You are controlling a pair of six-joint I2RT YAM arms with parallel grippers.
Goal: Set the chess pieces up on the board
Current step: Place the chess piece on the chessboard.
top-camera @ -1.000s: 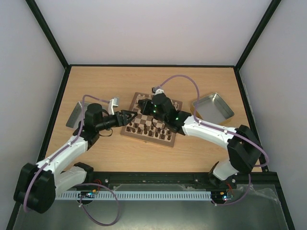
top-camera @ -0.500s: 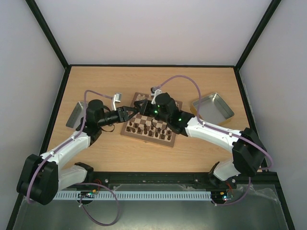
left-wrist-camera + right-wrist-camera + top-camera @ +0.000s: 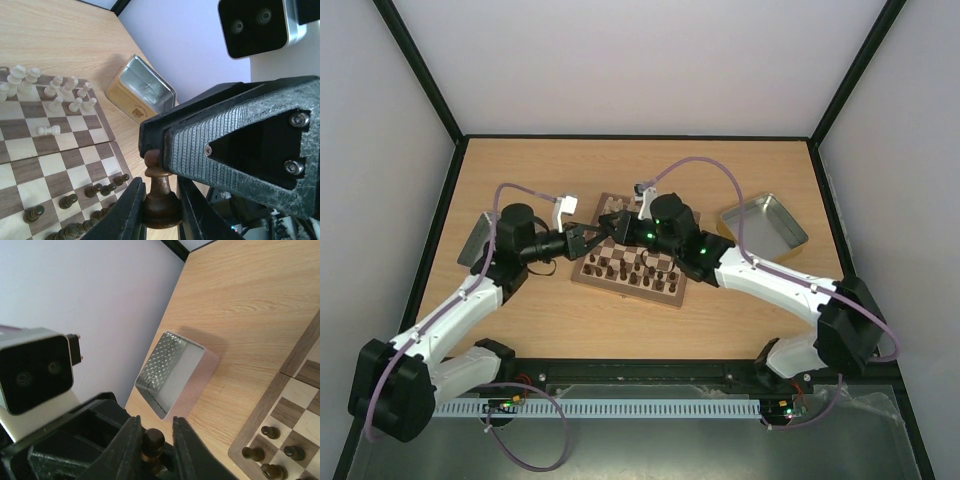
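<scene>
Above the left edge of the board, my two grippers meet tip to tip. A dark brown pawn sits between them. My left gripper is shut on the pawn's wide base, both fingers pressed against it. My right gripper straddles the pawn's head; a gap shows beside its right finger, so it is open. In the top view the left gripper and right gripper hide the pawn. Cream pieces crowd the far rows, one lying on its side. Dark pieces stand on the near rows.
A grey metal tray lies left of the board, close behind the left arm. A second tray sits at the right. Black frame rails edge the wooden table.
My left gripper has moved right to the right gripper and shut on the pawn's base. The right jaws have loosened around the pawn's head.
</scene>
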